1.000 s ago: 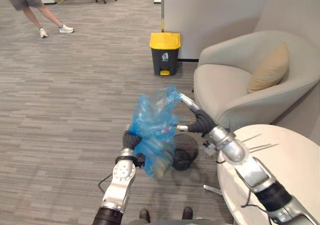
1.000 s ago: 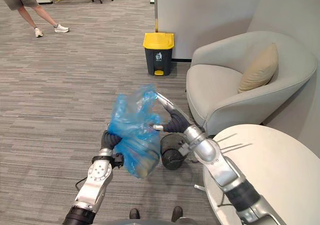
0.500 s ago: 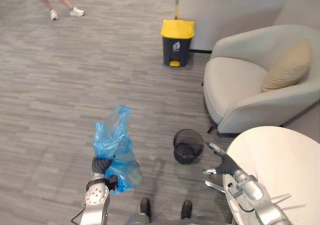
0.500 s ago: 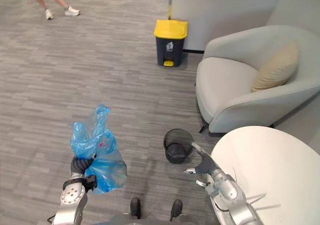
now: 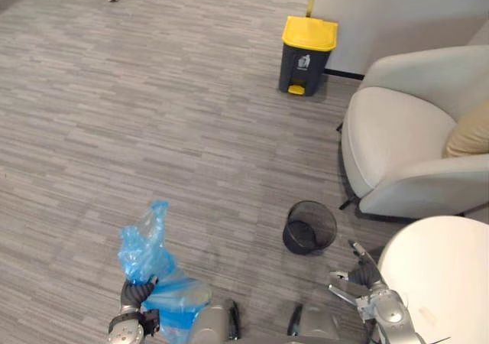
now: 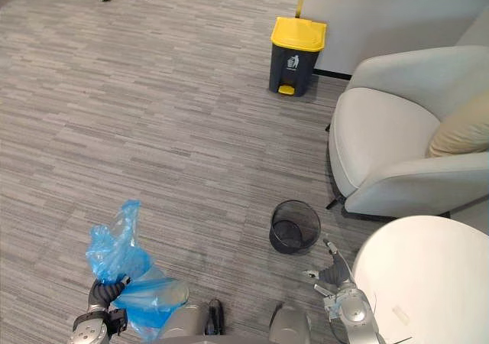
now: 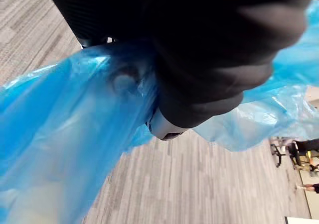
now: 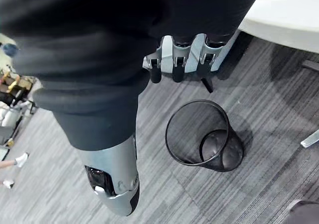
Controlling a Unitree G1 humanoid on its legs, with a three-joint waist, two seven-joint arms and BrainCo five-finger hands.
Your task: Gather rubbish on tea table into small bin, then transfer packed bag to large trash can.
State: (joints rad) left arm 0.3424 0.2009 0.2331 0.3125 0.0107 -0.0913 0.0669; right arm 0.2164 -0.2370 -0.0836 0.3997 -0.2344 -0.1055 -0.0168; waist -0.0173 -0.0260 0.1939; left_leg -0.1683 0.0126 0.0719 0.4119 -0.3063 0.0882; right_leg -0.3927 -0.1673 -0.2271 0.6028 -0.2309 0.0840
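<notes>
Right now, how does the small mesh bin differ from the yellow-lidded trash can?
The mesh bin is round with see-through wire walls; the trash can is boxy with solid dark walls. The mesh bin is open on top and looks empty; the trash can is shut under its yellow lid. The mesh bin stands by the round table; the trash can stands farther off, against the wall. Both stand upright on the carpet.
</notes>
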